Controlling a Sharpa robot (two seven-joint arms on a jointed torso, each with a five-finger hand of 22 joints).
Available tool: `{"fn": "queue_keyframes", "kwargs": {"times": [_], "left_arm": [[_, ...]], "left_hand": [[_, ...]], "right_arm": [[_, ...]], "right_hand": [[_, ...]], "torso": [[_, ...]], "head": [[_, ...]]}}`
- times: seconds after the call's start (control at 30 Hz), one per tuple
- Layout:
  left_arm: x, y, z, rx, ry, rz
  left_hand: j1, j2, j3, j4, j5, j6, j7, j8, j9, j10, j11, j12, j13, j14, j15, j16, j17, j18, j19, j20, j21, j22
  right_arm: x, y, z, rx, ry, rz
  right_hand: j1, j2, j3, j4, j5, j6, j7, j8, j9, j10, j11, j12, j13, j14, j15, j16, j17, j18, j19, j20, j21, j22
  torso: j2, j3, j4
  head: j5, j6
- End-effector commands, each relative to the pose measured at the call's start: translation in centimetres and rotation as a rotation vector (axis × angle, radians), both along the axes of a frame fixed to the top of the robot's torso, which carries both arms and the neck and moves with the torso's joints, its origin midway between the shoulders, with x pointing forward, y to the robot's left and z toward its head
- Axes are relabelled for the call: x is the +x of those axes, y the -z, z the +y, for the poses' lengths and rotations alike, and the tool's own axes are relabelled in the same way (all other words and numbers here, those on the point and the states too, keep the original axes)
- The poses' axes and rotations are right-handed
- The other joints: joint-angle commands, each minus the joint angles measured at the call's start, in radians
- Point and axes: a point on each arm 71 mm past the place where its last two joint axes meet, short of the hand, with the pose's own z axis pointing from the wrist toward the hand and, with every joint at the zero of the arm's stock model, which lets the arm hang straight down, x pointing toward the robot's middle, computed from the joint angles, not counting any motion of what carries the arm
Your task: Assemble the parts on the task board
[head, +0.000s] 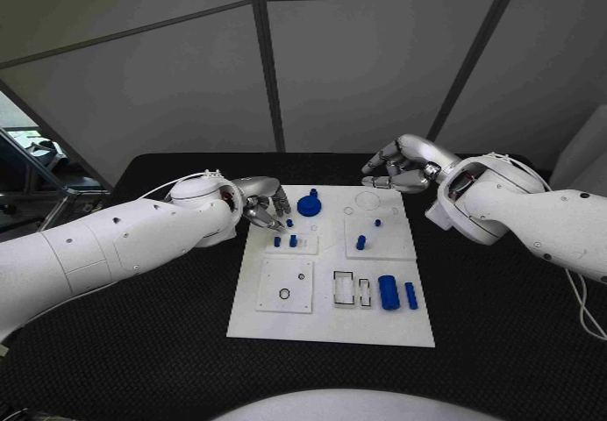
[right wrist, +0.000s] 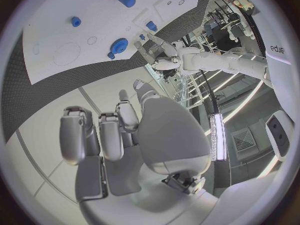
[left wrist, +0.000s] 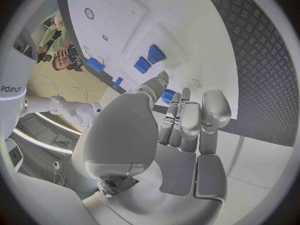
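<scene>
Head view sets the task board [head: 332, 326] in the middle of the black surface [head: 152, 351], with blue parts scattered over it: a round knobbed part [head: 309, 208] near the far edge, small pegs [head: 292, 239] beside the left hand [head: 265, 206], a cylinder [head: 389, 293] toward the near right; the left hand hangs over the board's far left corner, fingers curled down close to the pegs, and whether it pinches one I cannot tell; the right hand [head: 403, 167] hovers past the far edge, loosely curled, holding nothing; the step looks like picking up a peg, best done by closing squarely and lifting straight; left wrist view adds a blue part [left wrist: 167, 96] at the fingertips [left wrist: 164, 78]; right wrist view shows the knobbed part well apart from its own hand.
</scene>
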Motion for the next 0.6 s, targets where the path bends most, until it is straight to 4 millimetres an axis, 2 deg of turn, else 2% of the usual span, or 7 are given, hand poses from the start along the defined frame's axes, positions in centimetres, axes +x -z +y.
{"fn": "queue_keyframes", "kwargs": {"times": [0.03, 0.3, 0.43, 0.5, 0.53, 0.57, 0.6], "left_arm": [[0.2, -0.4, 0.8, -0.025, -0.035, -0.015], [0.6, -2.2, 4.0, -0.171, -0.115, -0.053], [0.3, -3.9, 7.0, -0.411, -0.199, -0.047], [0.0, -4.4, 8.0, -0.548, -0.232, -0.024], [-0.2, -4.7, 8.4, -0.631, -0.250, -0.007], [-0.4, -4.9, 8.8, -0.715, -0.266, 0.011], [-0.6, -5.2, 9.1, -0.795, -0.278, 0.030]], "left_hand": [[0.009, 0.004, -0.009, 0.000, -0.001, -0.004, 0.001, -0.001, 0.002, -0.007, 0.002, -0.004, 0.000, 0.001, 0.007, -0.006, -0.005, -0.086, -0.011, 0.000, -0.007, -0.003], [0.041, 0.040, 0.016, -0.004, -0.001, 0.101, 0.004, 0.049, 0.017, 0.036, 0.000, 0.016, 0.007, -0.044, 0.004, -0.065, -0.139, -0.085, -0.009, -0.001, -0.018, -0.008], [0.062, 0.054, 0.059, -0.017, -0.001, 0.142, 0.003, 0.063, 0.017, 0.061, -0.004, 0.018, 0.004, -0.060, -0.002, -0.087, -0.184, -0.048, -0.103, -0.007, -0.201, -0.107], [0.067, 0.059, 0.076, -0.023, -0.001, 0.152, 0.002, 0.064, 0.015, 0.083, -0.008, 0.025, 0.005, -0.072, -0.005, -0.099, -0.208, -0.033, -0.148, -0.010, -0.283, -0.152], [0.069, 0.061, 0.085, -0.026, 0.000, 0.155, 0.003, 0.064, 0.013, 0.091, -0.008, 0.028, 0.005, -0.112, -0.006, -0.141, -0.280, -0.024, -0.178, -0.012, -0.336, -0.182], [0.069, 0.062, 0.097, -0.029, 0.001, 0.158, 0.006, 0.062, 0.011, 0.097, -0.008, 0.029, 0.005, -0.215, -0.007, -0.258, -0.466, -0.018, -0.201, -0.014, -0.378, -0.205], [0.065, 0.063, 0.105, -0.031, 0.000, 0.161, 0.005, 0.061, 0.008, 0.101, -0.009, 0.029, 0.004, -0.232, -0.008, -0.298, -0.501, -0.014, -0.215, -0.015, -0.408, -0.223]], "right_arm": [[0.1, -0.2, -0.1, 0.004, 0.005, -0.016], [0.4, 0.1, -1.2, -0.068, 0.025, -0.018], [0.1, 1.0, -1.8, -0.204, 0.012, -0.044], [-0.1, 1.6, -1.8, -0.265, 0.004, -0.060], [-0.3, 2.0, -1.8, -0.299, 0.000, -0.071], [-0.5, 2.3, -1.8, -0.331, -0.003, -0.082], [-0.7, 2.7, -1.7, -0.360, -0.005, -0.093]], "right_hand": [[0.013, -0.002, 0.012, 0.004, 0.005, -0.001, -0.003, 0.005, 0.001, -0.043, 0.000, -0.071, -0.067, 0.071, -0.010, -0.014, 0.121, 0.021, -0.016, 0.001, -0.018, 0.047], [0.075, -0.033, 0.075, 0.003, -0.069, 0.018, -0.006, 0.015, 0.005, -0.279, -0.002, -0.632, -0.550, 0.045, -0.018, -0.093, 0.016, 0.049, -0.086, -0.008, -0.117, -0.082], [0.107, -0.059, 0.119, 0.007, -0.118, 0.034, 0.006, 0.004, 0.003, -0.288, 0.007, -0.863, -0.760, 0.046, 0.001, -0.112, -0.007, 0.052, -0.087, 0.001, -0.133, -0.098], [0.119, -0.068, 0.135, 0.003, -0.130, 0.043, -0.007, -0.003, 0.002, -0.256, 0.009, -0.914, -0.823, 0.047, -0.001, -0.113, -0.006, 0.051, -0.084, 0.004, -0.133, -0.097], [0.121, -0.069, 0.141, 0.003, -0.142, 0.048, -0.007, -0.004, 0.003, -0.253, 0.011, -0.931, -0.842, 0.048, -0.003, -0.112, -0.005, 0.051, -0.083, 0.005, -0.134, -0.097], [0.122, -0.072, 0.149, 0.004, -0.155, 0.051, -0.005, -0.008, 0.002, -0.249, 0.012, -0.950, -0.866, 0.049, -0.001, -0.112, -0.003, 0.051, -0.082, 0.005, -0.134, -0.097], [0.121, -0.078, 0.152, 0.004, -0.160, 0.051, -0.007, -0.012, 0.001, -0.244, 0.014, -0.962, -0.883, 0.049, -0.002, -0.111, -0.002, 0.051, -0.082, 0.006, -0.135, -0.098]], "torso": [[0.000, -0.0002, -0.0013], [0.000, 0.0003, 0.0003], [-0.001, 0.0009, -0.0004], [-0.001, 0.0009, -0.0014], [-0.001, 0.0010, -0.0028], [-0.001, 0.0008, -0.0037], [0.000, 0.0008, -0.0038]], "head": [[-0.001, 0.000], [-0.002, -0.001], [-0.009, 0.003], [-0.019, 0.006], [-0.025, 0.006], [-0.035, 0.007], [-0.044, 0.009]]}}
